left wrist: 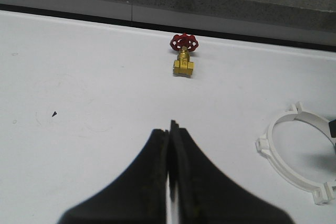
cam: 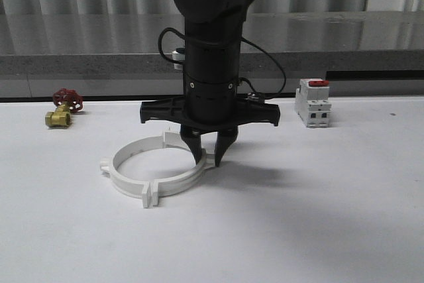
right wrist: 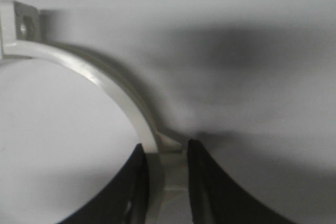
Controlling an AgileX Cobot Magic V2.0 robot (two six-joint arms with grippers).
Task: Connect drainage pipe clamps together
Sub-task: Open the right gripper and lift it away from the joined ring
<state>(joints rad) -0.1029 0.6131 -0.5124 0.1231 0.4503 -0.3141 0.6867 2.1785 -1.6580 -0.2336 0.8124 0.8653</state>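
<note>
The drainage pipe clamps (cam: pixel 158 171) lie on the white table (cam: pixel 331 217) as a joined ring, its right-hand arc between the right gripper (cam: pixel 209 155) fingers, which pinch the band. The left gripper (left wrist: pixel 170 129) hangs with jaws pressed together, a brass valve (left wrist: pixel 184 56) beyond its tips.

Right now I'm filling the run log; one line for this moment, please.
right gripper: shut on clamp ring wall | left gripper: shut, empty | ring: flat on table
</note>
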